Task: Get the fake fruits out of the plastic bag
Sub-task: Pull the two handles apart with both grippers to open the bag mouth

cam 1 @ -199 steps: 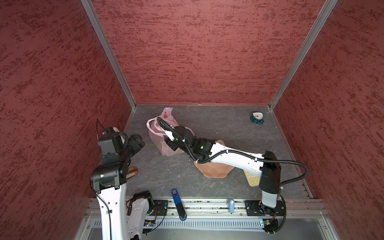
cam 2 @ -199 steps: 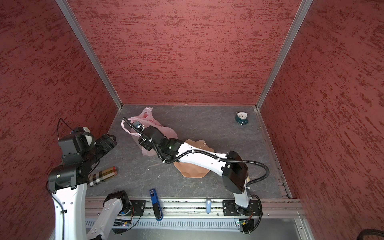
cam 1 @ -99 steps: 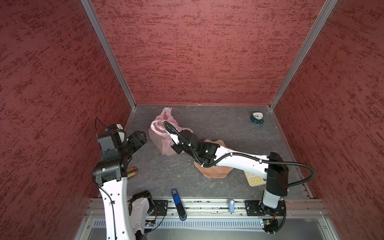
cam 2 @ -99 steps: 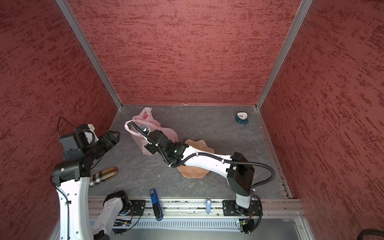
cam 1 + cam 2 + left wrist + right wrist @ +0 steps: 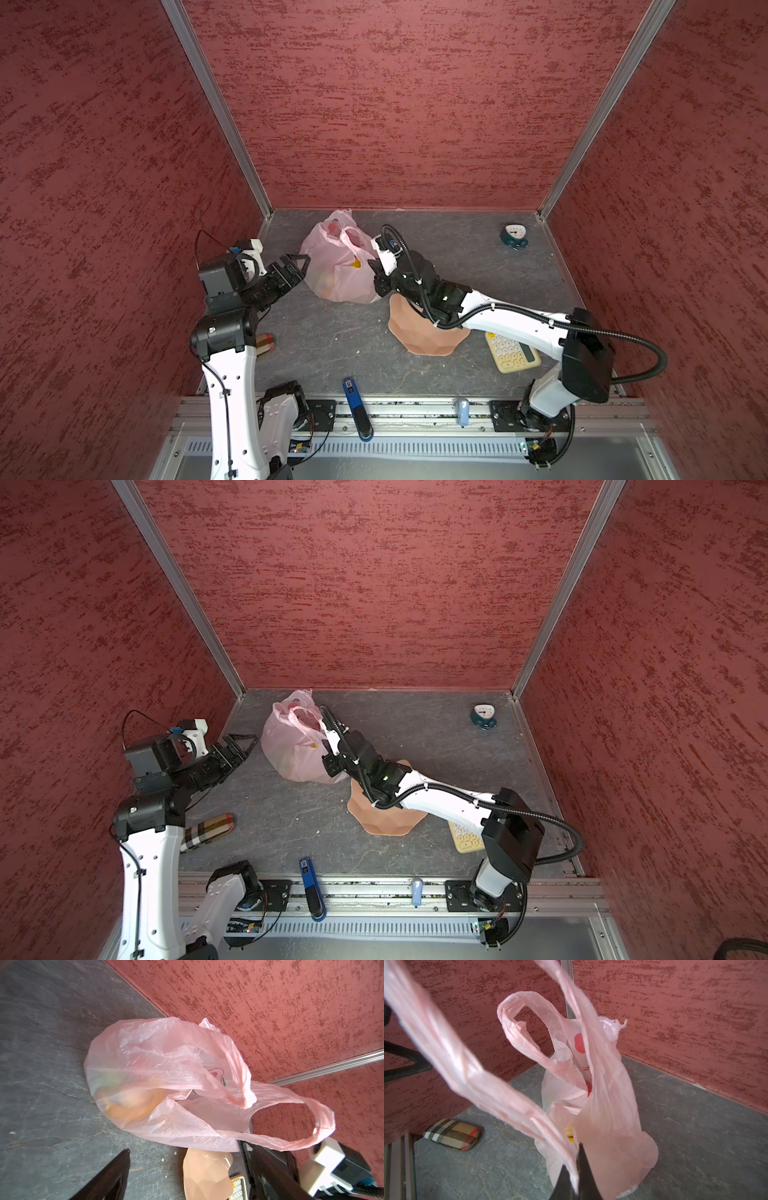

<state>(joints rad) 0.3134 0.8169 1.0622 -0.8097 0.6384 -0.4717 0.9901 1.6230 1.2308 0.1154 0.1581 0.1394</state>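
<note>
- Two grippers flank the plastic bag (image 5: 338, 266), which stands on the grey floor near the back-left corner.
- The right gripper (image 5: 575, 1167) is clenched on one loop handle (image 5: 471, 1068), which is drawn up taut.
- The left gripper (image 5: 298, 262) is spread wide and empty, just beside the bag's left side and not touching it.
- Fake fruits (image 5: 133, 1105) show as orange and yellow shapes through the film, inside the bag.
- A peach faceted bowl (image 5: 424, 336) sits just beside the bag, under the right arm.
</note>
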